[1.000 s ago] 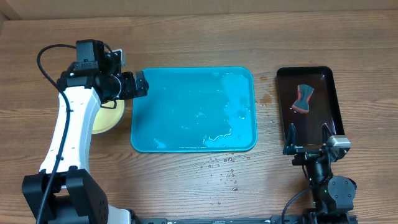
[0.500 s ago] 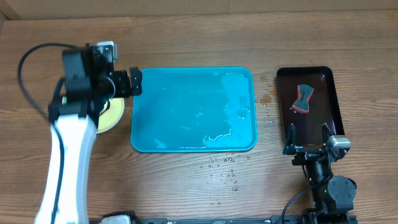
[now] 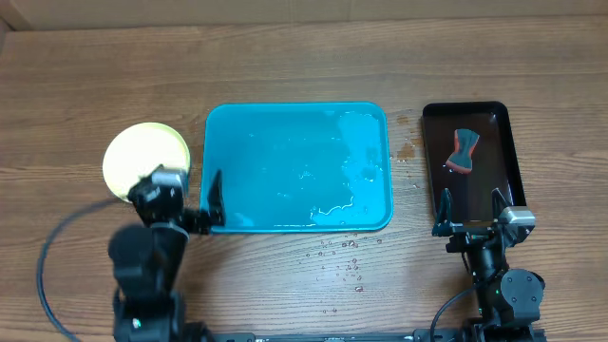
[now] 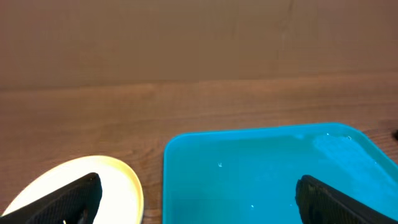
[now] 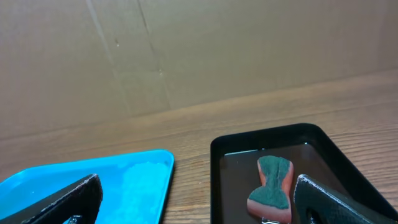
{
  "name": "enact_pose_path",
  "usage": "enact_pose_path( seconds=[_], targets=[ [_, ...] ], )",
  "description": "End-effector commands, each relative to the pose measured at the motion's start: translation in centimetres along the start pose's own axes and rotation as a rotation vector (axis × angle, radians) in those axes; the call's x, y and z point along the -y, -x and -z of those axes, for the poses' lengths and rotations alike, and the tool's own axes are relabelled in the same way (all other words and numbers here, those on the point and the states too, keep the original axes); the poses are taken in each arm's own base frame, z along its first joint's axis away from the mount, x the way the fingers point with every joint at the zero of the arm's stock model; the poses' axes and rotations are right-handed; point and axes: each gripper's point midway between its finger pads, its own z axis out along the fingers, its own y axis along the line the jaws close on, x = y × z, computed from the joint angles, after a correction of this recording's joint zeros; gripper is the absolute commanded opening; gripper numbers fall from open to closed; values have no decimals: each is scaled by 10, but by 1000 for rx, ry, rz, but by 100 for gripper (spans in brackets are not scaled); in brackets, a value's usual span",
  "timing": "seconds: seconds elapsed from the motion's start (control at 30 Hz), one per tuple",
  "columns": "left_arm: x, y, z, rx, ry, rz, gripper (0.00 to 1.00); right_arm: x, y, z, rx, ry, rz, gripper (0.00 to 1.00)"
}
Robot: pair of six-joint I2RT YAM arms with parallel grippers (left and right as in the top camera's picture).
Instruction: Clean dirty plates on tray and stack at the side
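I read the plates [image 3: 145, 160] stacked at nine o'clock of the wet tray [image 3: 285, 142], so cleaning looks done; left gripper [image 4: 198, 183] and right gripper [image 3: 471, 207] gape, holding nothing.

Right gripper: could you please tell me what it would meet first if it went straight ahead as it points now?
I can't tell for sure; the open right gripper is raised above the level of the sponge and the black tray, though its exact height and tilt are unclear.
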Motion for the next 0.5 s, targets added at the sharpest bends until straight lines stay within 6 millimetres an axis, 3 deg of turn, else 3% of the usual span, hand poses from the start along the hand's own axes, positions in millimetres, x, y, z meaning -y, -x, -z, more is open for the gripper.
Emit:
enact_pose_path(
  seconds=[0.0,0.2,0.47],
  targets=[
    [1,-18,10,47,11,-38,100,-1,-2,0,4,6,1,100],
    [4,-34,22,129,16,-77,100,-1,-2,0,4,6,1,100],
    [4,-55,22,151,21,-94,100,-1,-2,0,4,6,1,100]
  ],
)
